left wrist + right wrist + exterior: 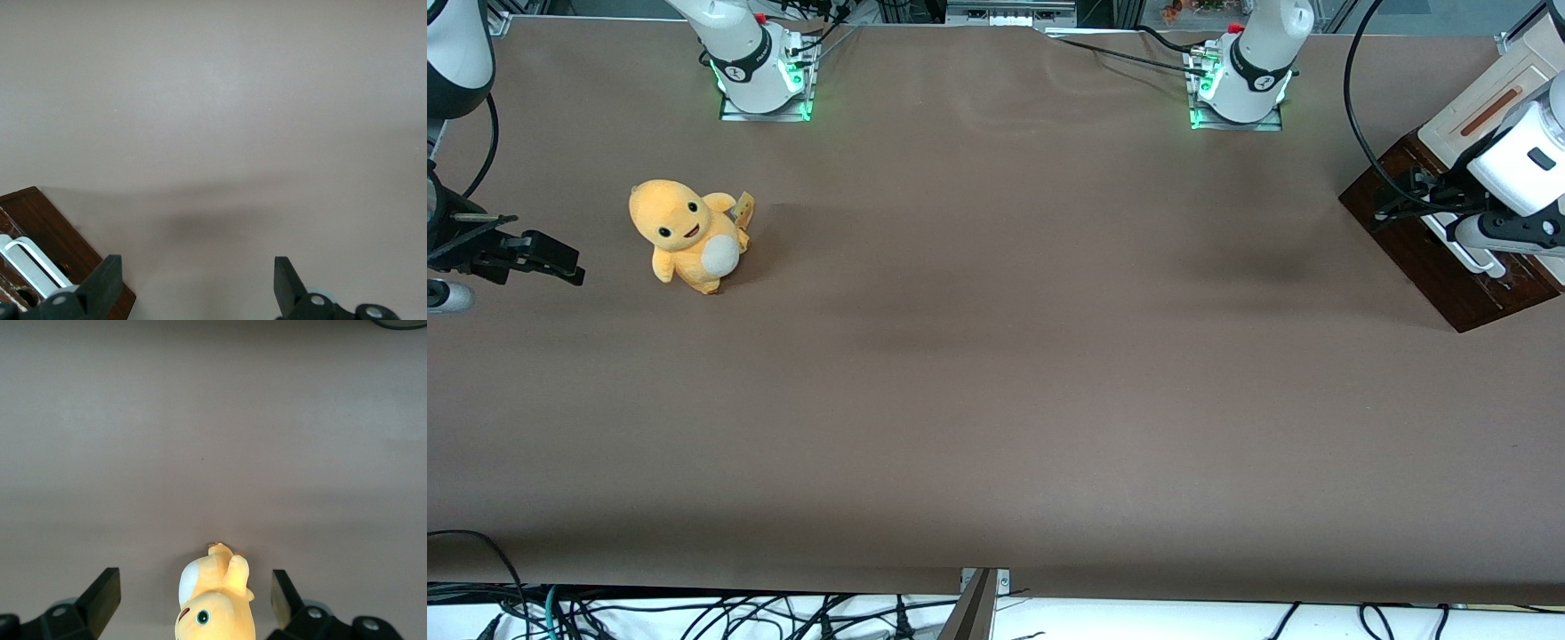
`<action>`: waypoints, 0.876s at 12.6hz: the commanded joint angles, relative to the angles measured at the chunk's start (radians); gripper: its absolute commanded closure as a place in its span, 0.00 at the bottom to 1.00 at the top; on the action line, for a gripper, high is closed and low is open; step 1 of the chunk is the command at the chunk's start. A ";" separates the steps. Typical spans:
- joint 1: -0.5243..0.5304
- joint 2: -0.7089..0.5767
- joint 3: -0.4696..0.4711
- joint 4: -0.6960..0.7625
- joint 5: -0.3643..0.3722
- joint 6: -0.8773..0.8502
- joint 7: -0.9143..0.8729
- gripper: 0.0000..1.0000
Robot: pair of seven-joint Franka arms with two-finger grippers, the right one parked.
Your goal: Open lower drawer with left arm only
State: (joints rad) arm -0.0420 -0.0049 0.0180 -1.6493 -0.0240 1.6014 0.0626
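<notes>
The lower drawer [1427, 253] shows as a dark-brown wooden front at the working arm's end of the table, below the cream cabinet body [1476, 111]. Its white bar handle [1469, 251] runs along that front. The left arm [1525, 160] reaches over the cabinet. Its black gripper [1394, 200] hangs over the drawer's corner that lies farther from the front camera. In the left wrist view the gripper [197, 273] is open, with only bare table between its fingertips. The drawer's corner [47, 230] and the handle [33, 263] sit just outside one finger [103, 280].
A yellow plush toy [689, 236] stands on the brown table [996, 373] toward the parked arm's end; it also shows in the right wrist view [215, 603]. Two arm bases [1236, 84] stand at the table's edge farthest from the front camera. Cables [694, 613] hang below its near edge.
</notes>
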 commanded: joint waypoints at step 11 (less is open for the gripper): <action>-0.015 0.006 0.002 0.017 -0.011 -0.051 -0.009 0.00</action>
State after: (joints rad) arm -0.0498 -0.0020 0.0156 -1.6507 -0.0240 1.5725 0.0620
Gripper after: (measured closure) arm 0.000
